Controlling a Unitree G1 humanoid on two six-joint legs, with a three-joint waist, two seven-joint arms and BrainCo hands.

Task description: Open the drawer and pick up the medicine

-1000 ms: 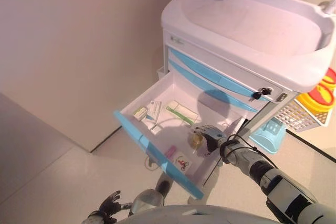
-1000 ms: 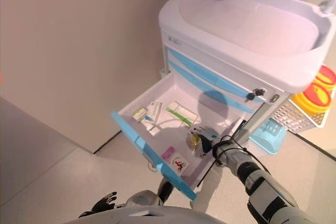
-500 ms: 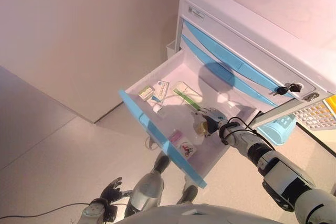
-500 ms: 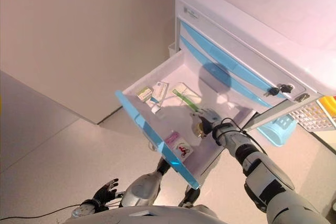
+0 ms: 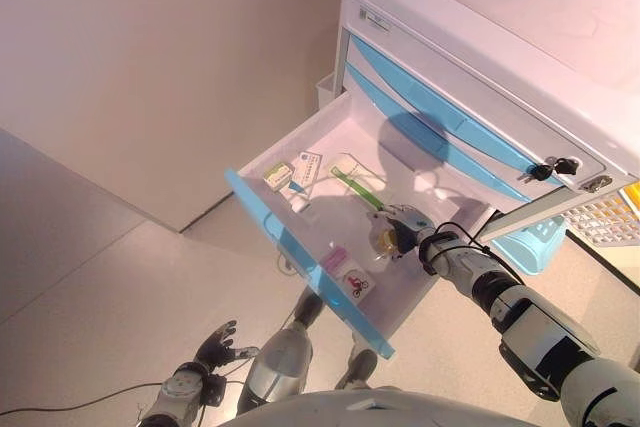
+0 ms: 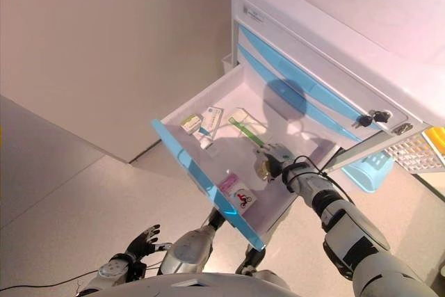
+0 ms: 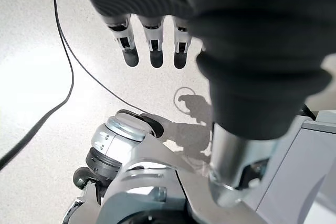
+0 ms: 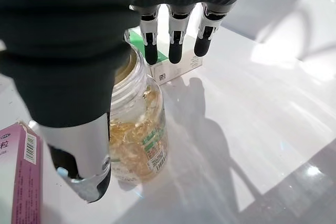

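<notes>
The cart's lowest drawer (image 5: 300,262), white with a blue front, stands pulled out. A clear medicine bottle of yellow capsules (image 5: 383,240) stands upright in its right part. My right hand (image 5: 405,225) is inside the drawer at the bottle. In the right wrist view the bottle (image 8: 137,135) sits between my thumb (image 8: 79,156) and my straight fingers (image 8: 173,45), which reach past it; the hand is open. My left hand (image 5: 215,342) hangs low near the floor, open and empty, and its fingers (image 7: 152,45) are straight.
The drawer also holds a green-and-white box (image 5: 350,179), two small boxes (image 5: 290,173), a pink box (image 5: 333,260) and a white card (image 5: 355,283). Above are closed blue-trimmed drawers (image 5: 440,117) with keys (image 5: 548,169). A blue basket (image 5: 530,247) stands to the right.
The camera shifted a second ago. My right hand stays at the bottle. My left hand has stayed at about the same height and its fingers are still open.
</notes>
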